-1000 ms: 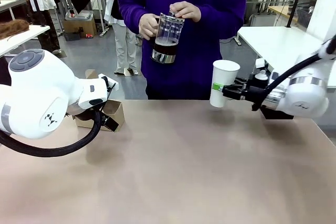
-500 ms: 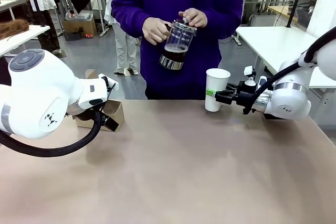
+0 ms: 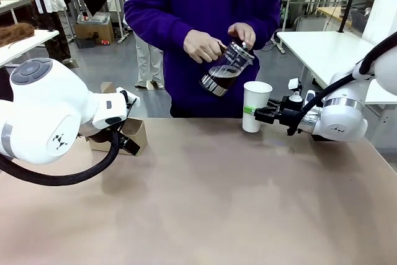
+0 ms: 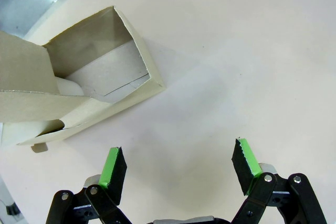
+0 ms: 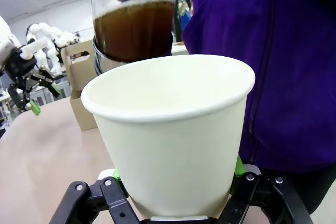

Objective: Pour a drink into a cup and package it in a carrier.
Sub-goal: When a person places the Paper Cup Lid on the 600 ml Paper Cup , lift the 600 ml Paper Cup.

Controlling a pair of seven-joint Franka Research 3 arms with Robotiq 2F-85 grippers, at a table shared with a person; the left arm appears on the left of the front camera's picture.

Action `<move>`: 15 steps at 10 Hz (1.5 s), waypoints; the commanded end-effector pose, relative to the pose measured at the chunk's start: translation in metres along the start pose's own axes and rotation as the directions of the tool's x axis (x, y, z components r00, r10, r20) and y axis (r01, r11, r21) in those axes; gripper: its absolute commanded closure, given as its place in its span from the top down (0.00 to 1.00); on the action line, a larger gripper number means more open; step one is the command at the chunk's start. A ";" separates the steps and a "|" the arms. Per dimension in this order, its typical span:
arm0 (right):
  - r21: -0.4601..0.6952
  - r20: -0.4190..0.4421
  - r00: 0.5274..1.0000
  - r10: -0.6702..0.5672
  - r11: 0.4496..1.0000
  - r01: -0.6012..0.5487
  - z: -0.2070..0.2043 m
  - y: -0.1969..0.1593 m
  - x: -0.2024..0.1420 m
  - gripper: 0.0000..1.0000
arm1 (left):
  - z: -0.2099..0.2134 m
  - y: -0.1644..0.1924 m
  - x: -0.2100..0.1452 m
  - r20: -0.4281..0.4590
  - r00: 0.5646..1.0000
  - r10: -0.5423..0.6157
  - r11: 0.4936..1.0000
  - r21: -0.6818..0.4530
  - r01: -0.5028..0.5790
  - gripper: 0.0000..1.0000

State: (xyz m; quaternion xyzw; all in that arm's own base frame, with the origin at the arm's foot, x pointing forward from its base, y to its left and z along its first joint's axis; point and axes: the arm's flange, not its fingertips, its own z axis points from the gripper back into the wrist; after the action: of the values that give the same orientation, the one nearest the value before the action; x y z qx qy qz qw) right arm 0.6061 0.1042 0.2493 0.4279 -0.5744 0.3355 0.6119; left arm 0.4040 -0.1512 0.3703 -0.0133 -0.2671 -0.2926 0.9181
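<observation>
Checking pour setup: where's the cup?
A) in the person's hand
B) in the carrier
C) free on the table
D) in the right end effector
D: the right end effector is shut on the cup; the person's hands hold the tilted jug.

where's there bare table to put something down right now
The middle and near side of the table are bare, between the carrier at far left and the cup at far right. Crowded spot: the far right edge, where the right gripper grips the cup and the person tilts the jug toward it.
</observation>
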 end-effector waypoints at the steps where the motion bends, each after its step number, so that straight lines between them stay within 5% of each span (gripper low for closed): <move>1: -0.001 -0.001 1.000 0.000 1.000 0.000 0.001 0.005 0.003 0.80 | 0.000 0.000 0.000 0.001 1.000 0.000 1.000 -0.001 0.000 1.00; 15: -0.001 -0.001 1.000 0.000 1.000 0.000 0.001 0.005 0.003 0.80 | 0.000 0.000 0.000 0.001 1.000 0.000 1.000 -0.001 0.000 1.00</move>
State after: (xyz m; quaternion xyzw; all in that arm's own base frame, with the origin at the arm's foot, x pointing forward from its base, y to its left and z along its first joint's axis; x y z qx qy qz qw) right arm 0.6060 0.1042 0.2492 0.4280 -0.5743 0.3354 0.6120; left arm 0.4040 -0.1512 0.3703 -0.0133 -0.2671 -0.2926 0.9181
